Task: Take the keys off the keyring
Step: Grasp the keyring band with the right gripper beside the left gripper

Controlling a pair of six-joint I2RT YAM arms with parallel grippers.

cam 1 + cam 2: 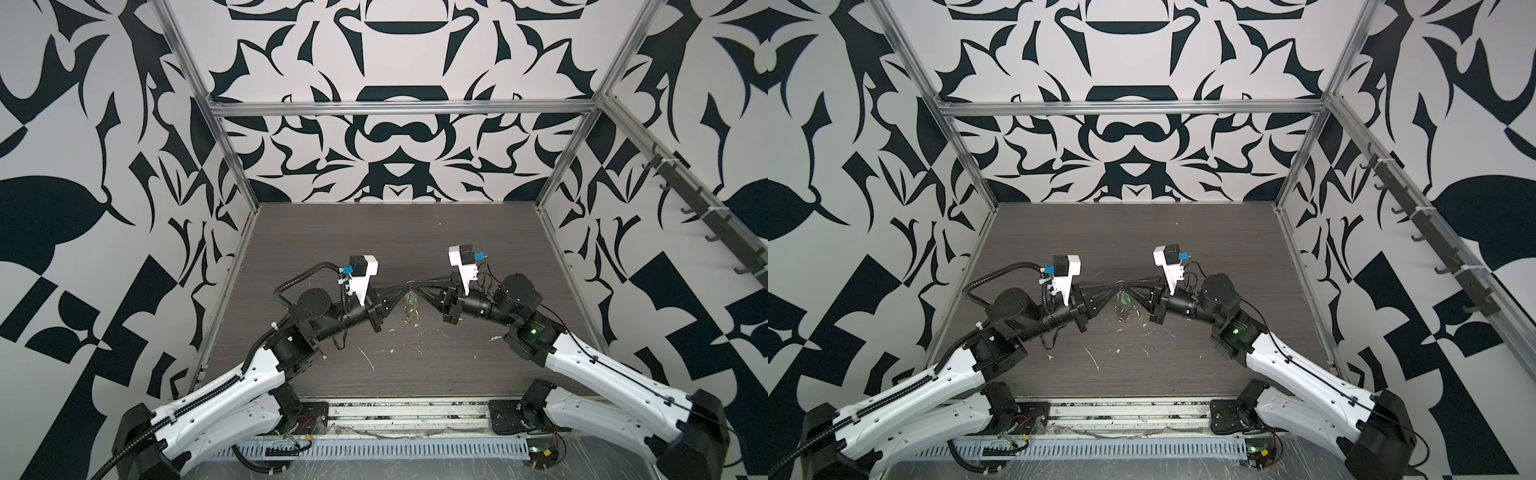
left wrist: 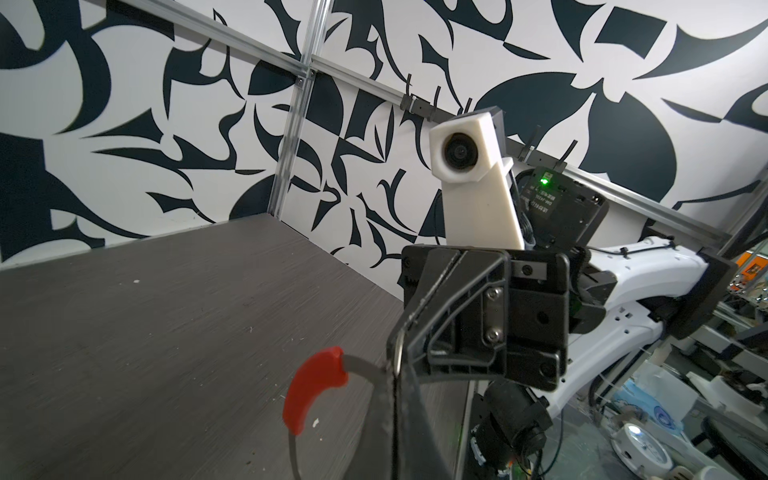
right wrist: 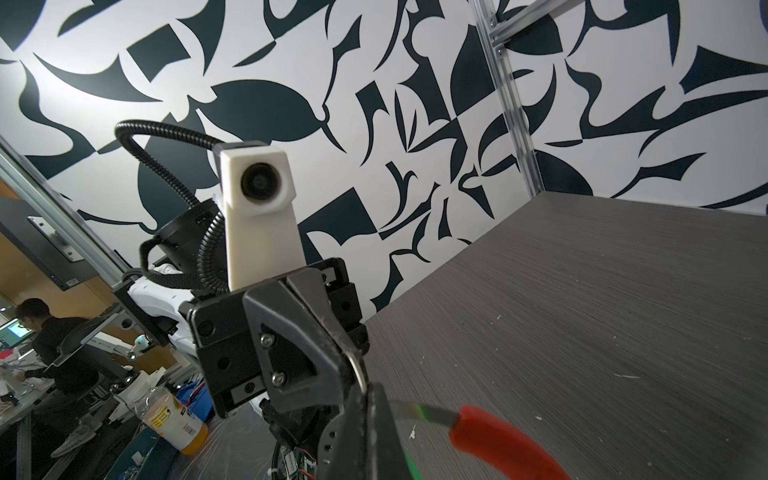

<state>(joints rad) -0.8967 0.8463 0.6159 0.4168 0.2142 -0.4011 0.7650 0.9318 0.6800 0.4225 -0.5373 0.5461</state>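
Both jaws pinch the keyring (image 2: pixel 316 386) tight; a hard pull could drop the keys (image 1: pixel 411 307) hanging below them

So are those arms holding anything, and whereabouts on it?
Yes. The left fingers and right fingers both pinch the keyring by its thin grey wire, close together, near its red section.

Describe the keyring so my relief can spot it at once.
Look to the middle of the dark grey wood-grain table, where the left gripper and right gripper meet tip to tip. Pinched between them is the keyring, a thin grey metal hoop; its curved red plastic section sets it apart.
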